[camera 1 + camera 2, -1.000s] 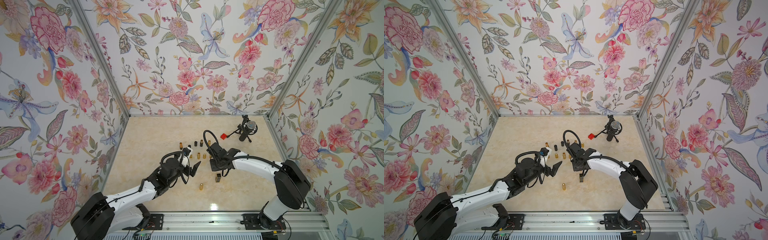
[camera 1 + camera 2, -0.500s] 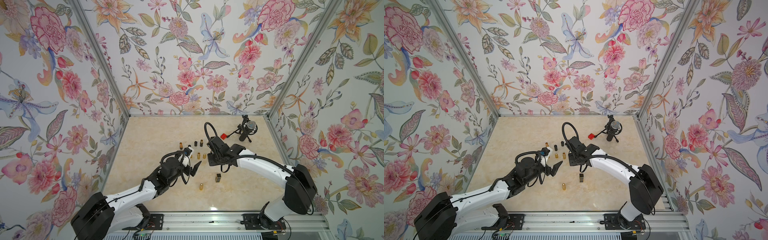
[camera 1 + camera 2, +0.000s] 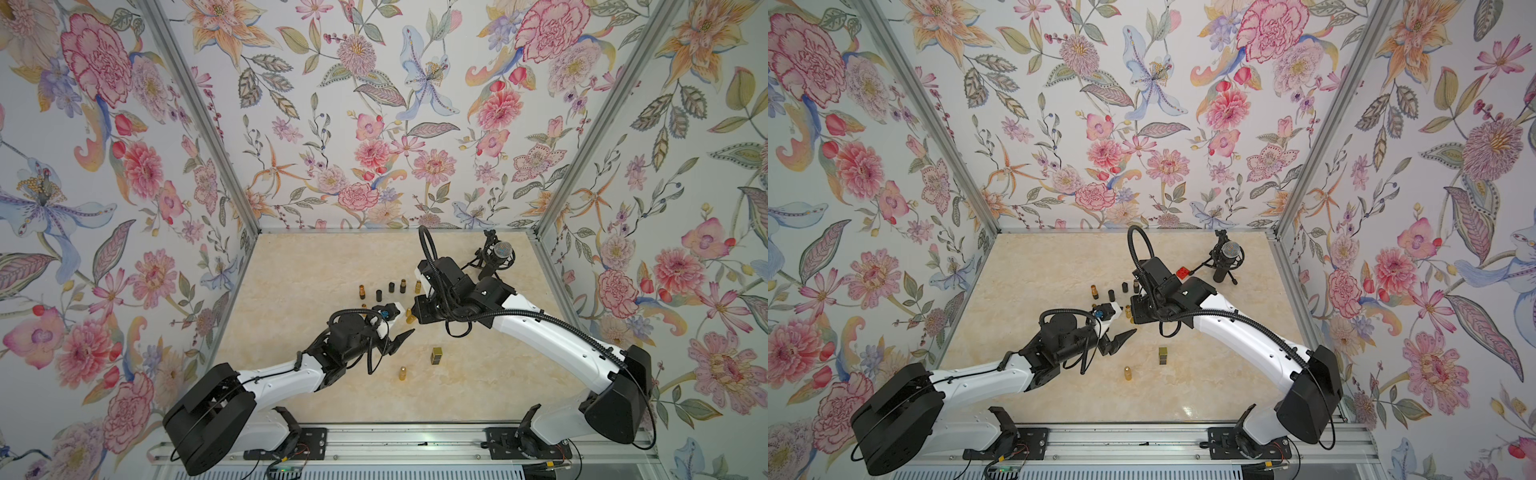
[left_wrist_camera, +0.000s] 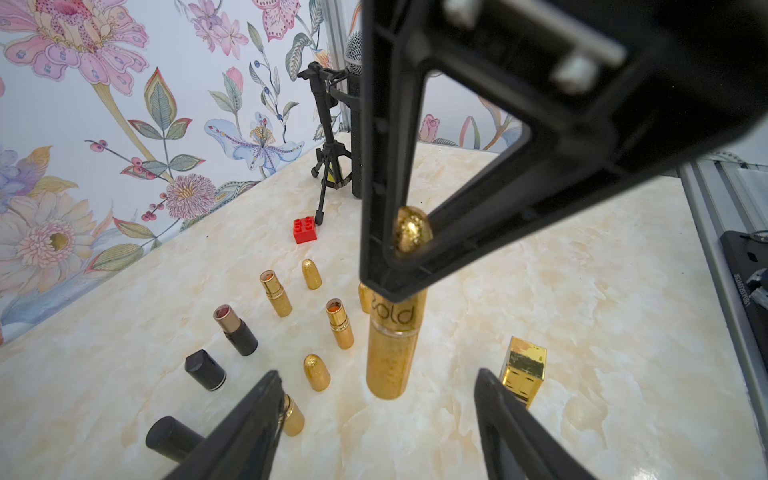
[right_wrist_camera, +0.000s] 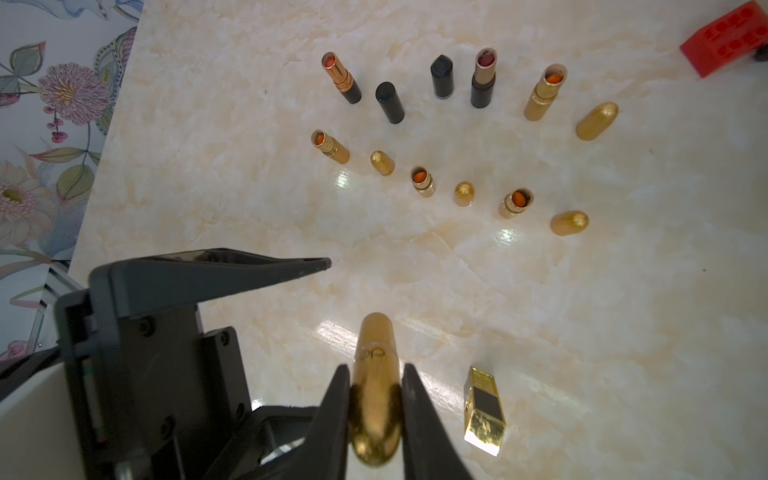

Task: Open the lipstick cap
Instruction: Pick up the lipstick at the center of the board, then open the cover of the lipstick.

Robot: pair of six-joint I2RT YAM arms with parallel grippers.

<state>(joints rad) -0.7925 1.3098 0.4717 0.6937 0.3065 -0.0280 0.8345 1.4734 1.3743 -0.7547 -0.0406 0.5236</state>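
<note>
Right wrist | right tool (image 5: 375, 372) clamps gold lipstick (image 5: 375, 409) | left tool (image 4: 376, 374) spread wide beside it

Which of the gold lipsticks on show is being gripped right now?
The tall closed lipstick with lettering, clamped at its rounded cap between the jaws of the right gripper. Every other lipstick sits free on the table.

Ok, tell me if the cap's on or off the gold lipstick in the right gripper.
On. The gold lipstick in the right gripper shows its cap seated flush, seam closed, no colour exposed.
</note>
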